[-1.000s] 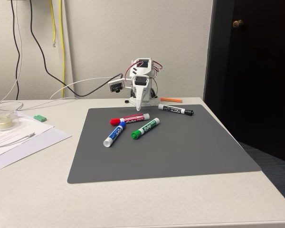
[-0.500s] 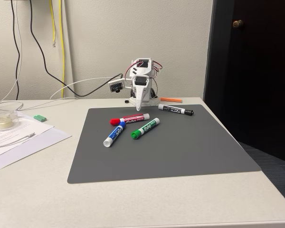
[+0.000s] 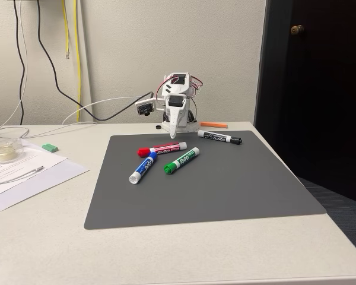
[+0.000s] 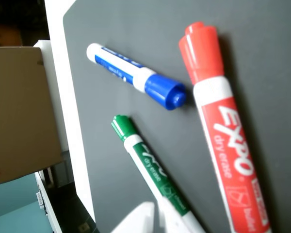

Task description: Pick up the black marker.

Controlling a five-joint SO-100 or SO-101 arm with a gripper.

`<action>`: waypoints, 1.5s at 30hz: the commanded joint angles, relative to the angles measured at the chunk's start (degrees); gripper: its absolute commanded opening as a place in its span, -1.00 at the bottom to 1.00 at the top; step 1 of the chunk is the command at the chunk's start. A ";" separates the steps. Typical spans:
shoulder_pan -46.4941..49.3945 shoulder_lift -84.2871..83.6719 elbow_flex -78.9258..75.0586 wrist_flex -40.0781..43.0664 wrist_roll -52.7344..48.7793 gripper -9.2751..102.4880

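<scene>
The black marker (image 3: 219,138), white-barrelled with a black cap, lies at the back right of the grey mat (image 3: 225,190) in the fixed view. The white arm stands folded at the mat's back edge, and its gripper (image 3: 173,134) points down, shut and holding nothing, a short way left of the black marker. In front of it lie a red marker (image 3: 161,148), a blue marker (image 3: 142,167) and a green marker (image 3: 182,160). The wrist view looks down on the red marker (image 4: 223,141), blue marker (image 4: 136,80) and green marker (image 4: 153,167), with a white fingertip (image 4: 136,221) at the bottom edge.
Papers (image 3: 24,172), a tape roll (image 3: 1,151) and a small green block (image 3: 50,146) lie on the table at the left. An orange piece (image 3: 213,124) lies behind the mat. Cables hang down the wall. The table's right edge drops off beside a dark door (image 3: 314,89).
</scene>
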 commanded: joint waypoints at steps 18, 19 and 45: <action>-3.25 -25.05 -24.17 -10.90 -9.05 -0.83; -3.16 -30.15 -30.15 -9.05 -11.16 -0.83; -17.40 -67.76 -75.67 22.15 -71.37 -0.68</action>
